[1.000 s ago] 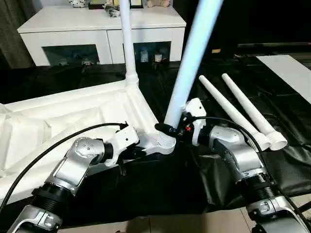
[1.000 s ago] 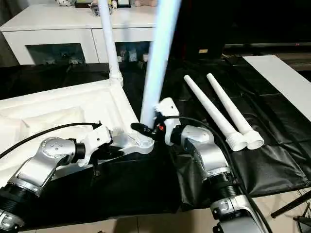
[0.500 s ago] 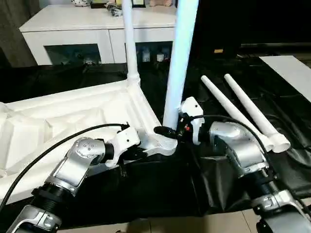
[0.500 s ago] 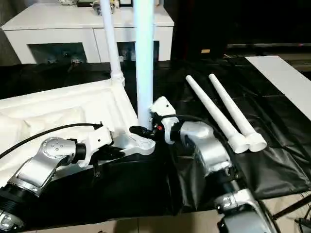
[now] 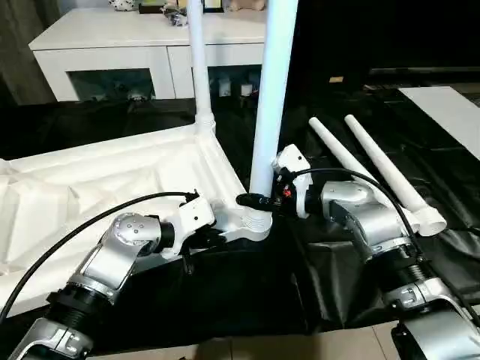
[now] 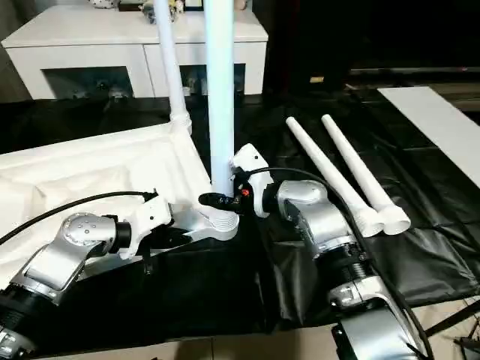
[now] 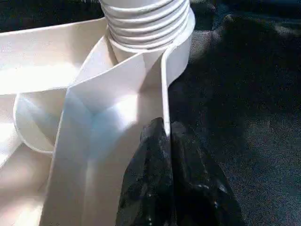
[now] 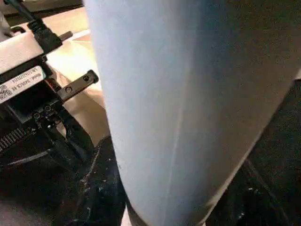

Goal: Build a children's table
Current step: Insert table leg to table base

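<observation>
From the head view the right gripper (image 5: pixel 259 201) clasps the upright leg (image 5: pixel 271 90) standing in the near corner socket (image 5: pixel 251 223) of the upside-down tabletop (image 5: pixel 112 187), while the left wrist view shows the left gripper (image 7: pixel 164 141) pinched on the tabletop's rim.

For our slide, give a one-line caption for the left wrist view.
Left gripper pinches the tabletop rim beside the corner socket holding a threaded leg.

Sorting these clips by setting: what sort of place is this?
Probably a home living room: a white glass-door cabinet with ornaments on top by the wall, and a black sheet spread over the raised work table.
</observation>
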You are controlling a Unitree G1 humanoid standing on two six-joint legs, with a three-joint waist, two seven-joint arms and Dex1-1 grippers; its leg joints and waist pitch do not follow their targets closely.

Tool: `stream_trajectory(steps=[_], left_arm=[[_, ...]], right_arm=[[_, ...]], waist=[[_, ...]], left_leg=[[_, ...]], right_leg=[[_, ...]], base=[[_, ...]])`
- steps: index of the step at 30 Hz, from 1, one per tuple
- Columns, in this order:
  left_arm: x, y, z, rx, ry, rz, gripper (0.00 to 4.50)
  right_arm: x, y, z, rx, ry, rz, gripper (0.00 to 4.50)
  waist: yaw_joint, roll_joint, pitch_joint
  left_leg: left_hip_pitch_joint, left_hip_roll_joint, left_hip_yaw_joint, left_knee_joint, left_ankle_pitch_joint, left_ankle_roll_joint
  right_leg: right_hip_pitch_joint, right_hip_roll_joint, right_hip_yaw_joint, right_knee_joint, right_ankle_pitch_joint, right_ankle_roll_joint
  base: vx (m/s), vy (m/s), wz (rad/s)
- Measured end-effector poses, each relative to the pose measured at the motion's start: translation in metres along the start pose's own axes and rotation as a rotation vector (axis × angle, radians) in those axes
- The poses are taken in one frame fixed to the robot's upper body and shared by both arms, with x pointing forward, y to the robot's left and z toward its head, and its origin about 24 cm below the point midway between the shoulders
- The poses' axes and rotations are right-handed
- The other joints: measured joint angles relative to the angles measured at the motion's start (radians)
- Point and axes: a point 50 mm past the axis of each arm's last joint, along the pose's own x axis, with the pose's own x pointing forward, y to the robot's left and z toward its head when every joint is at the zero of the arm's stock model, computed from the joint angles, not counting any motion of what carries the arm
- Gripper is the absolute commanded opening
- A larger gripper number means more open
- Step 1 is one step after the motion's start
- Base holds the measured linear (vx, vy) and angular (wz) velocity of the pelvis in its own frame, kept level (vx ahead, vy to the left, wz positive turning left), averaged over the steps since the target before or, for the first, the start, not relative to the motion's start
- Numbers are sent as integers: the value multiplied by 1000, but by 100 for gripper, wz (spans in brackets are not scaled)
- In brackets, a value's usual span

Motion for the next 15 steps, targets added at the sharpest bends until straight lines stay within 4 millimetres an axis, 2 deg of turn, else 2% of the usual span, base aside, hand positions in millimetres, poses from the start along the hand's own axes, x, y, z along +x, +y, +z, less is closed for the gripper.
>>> stream_trajectory(steps=[10,15], left_arm=[[-2,-1,-2,-1,9,5,0],[-2,-1,-2,-2,10,5,0]], right_arm=[[3,2,-5,24,-33,-17,184],[2,3,-6,25,-34,-17,184]], waist=[[-6,-10,-6],[-6,-11,-7]], left_leg=[[0,0,0,-1,0,0],[0,-1,0,-2,0,0]], right_leg=[[0,0,0,0,0,0],[0,0,0,-1,0,0]], base=[[0,0,0],[0,0,0]])
